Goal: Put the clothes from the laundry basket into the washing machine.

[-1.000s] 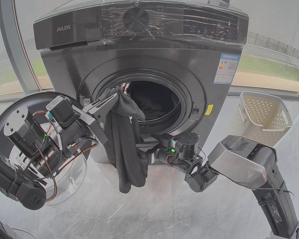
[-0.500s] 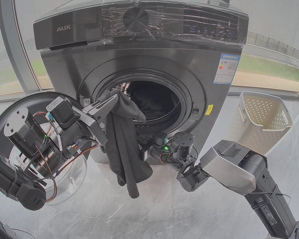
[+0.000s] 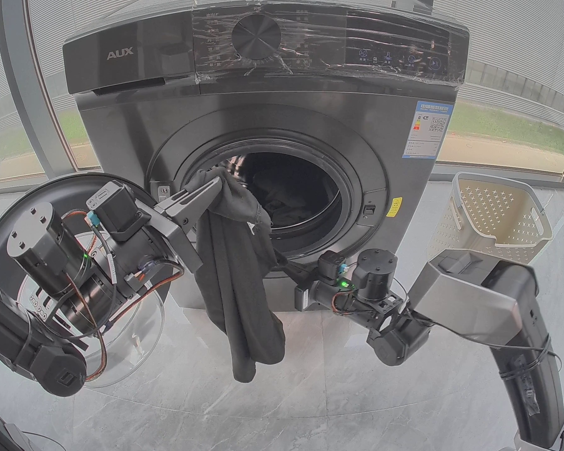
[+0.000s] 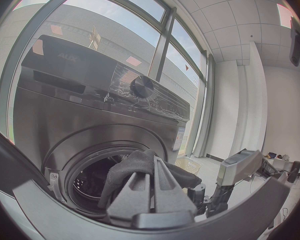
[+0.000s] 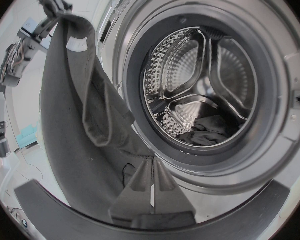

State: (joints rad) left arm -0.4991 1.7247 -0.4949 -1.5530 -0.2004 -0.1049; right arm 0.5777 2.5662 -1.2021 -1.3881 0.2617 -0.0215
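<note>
The dark grey garment (image 3: 238, 283) hangs in the centre-left of the head view, in front of the open washing machine (image 3: 263, 108). Its top bunches against the left edge of the drum opening (image 3: 294, 195), and its long lower part dangles down to just above the marble floor (image 3: 307, 396). The left gripper (image 3: 216, 183) sits at the left of the opening with its fingers clamped on the garment's top fold; in the left wrist view the cloth bulges over the closed fingertips. The right gripper (image 3: 282, 261), low in the centre of the frame below the opening, has its fingers together on the garment's right edge, drawing it sideways. In the right wrist view a dark piece of clothing (image 5: 206, 130) lies at the bottom of the drum. The machine's door (image 3: 62, 183) stands swung open at the left of the frame. The cream laundry basket (image 3: 495, 220) sits tilted at the right, beside the machine.
</note>
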